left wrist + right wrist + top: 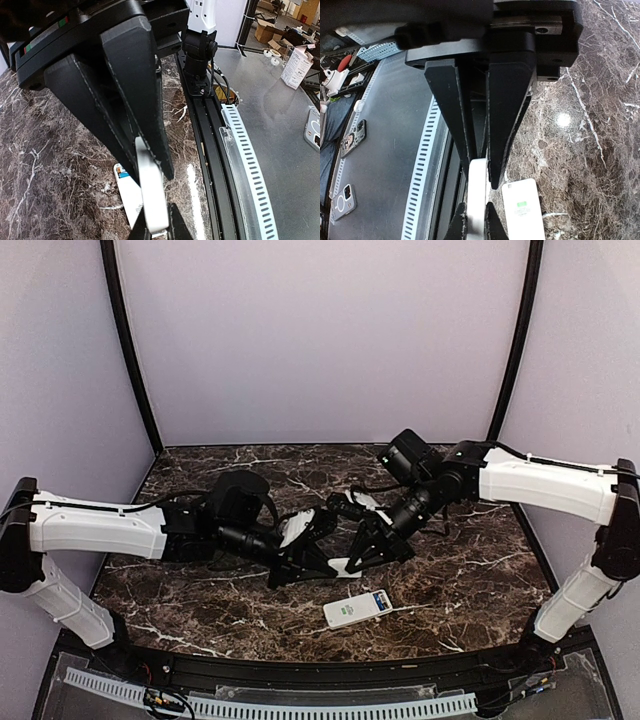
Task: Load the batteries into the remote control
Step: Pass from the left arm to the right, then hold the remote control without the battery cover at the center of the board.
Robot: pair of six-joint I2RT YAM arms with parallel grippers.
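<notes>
The white remote control [356, 609] lies flat on the marble table near the front edge. Its right end is open and shows blue batteries [382, 600]. The remote also shows in the left wrist view [127, 195], with a blue and orange battery end [120, 173], and in the right wrist view [522, 210]. My left gripper [325, 565] and right gripper [353, 561] meet tip to tip just above and behind the remote. Both are shut on one small white cover piece [343, 566], seen edge-on in the wrist views [152, 200] [477, 200].
A black rail [320, 665] and a white slotted strip [300, 705] run along the table's near edge, just in front of the remote. The dark marble table top [200, 610] stretches to both sides and to the back wall.
</notes>
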